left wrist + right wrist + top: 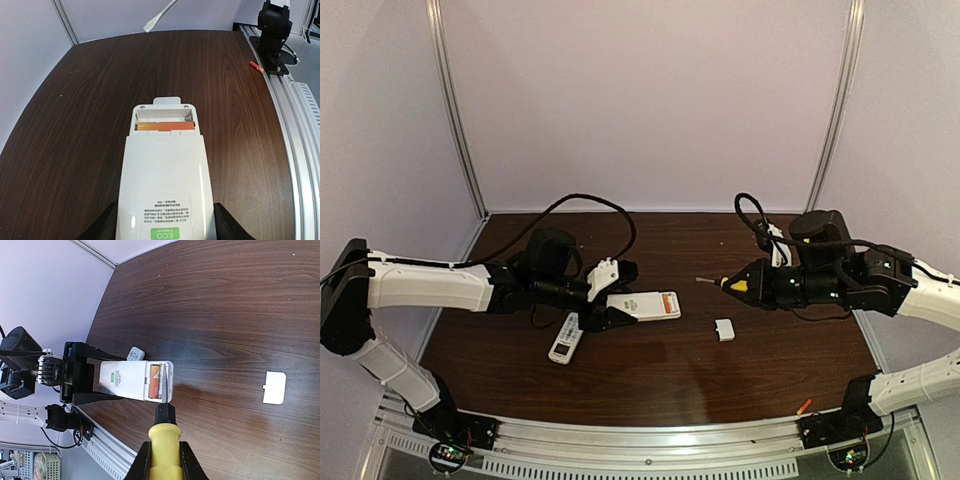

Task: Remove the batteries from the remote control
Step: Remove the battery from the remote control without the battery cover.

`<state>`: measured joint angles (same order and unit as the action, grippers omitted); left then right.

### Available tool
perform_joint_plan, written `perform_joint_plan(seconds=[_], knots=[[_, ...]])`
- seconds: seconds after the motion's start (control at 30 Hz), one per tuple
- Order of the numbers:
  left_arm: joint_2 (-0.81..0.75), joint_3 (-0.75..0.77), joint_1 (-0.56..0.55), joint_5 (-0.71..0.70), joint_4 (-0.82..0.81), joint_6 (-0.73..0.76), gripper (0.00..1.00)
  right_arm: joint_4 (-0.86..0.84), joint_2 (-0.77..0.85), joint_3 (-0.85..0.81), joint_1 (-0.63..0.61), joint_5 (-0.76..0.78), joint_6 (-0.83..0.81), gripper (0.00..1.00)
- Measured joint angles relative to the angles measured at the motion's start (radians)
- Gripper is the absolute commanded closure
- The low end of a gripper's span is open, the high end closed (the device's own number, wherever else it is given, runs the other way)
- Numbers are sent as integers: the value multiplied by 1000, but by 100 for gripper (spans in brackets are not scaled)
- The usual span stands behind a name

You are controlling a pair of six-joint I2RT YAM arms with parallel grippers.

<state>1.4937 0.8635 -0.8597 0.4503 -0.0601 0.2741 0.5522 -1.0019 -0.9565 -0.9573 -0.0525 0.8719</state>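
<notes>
Desk: What's the L claw [622,294] doing?

Snapper: L claw, jaws part-spread, clamps the white remote [162,190] by its long sides at the label end. Remote lies back-up, battery bay uncovered at the other end.

Desk: Batteries?

Snapper: One orange-red battery [165,126] lies crosswise in the remote's bay. A second battery [804,406] sits well apart from the remote, off by the R arm's base.

Desk: R claw?

Snapper: R claw [165,462] squeezed tight on a yellow-handled screwdriver [164,432], handle btwn the fingers. Its tip is aimed at the remote's open end and near it. Wrist cam can't settle contact; overhead cam shows a gap.

Desk: Anything else?

Snapper: Small white cover [274,387] lies flat on the brown table [650,380], apart from the remote on the R arm's side. A smaller remote [565,338] lies just beside the main remote's label end, on the L arm's side
</notes>
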Motion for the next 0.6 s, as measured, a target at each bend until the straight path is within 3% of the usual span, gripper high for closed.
perform_joint_plan(seconds=[0.6], knots=[[40,35,-21,5,-22,-23,100,-6,-5,0,12,-26,-1,100]])
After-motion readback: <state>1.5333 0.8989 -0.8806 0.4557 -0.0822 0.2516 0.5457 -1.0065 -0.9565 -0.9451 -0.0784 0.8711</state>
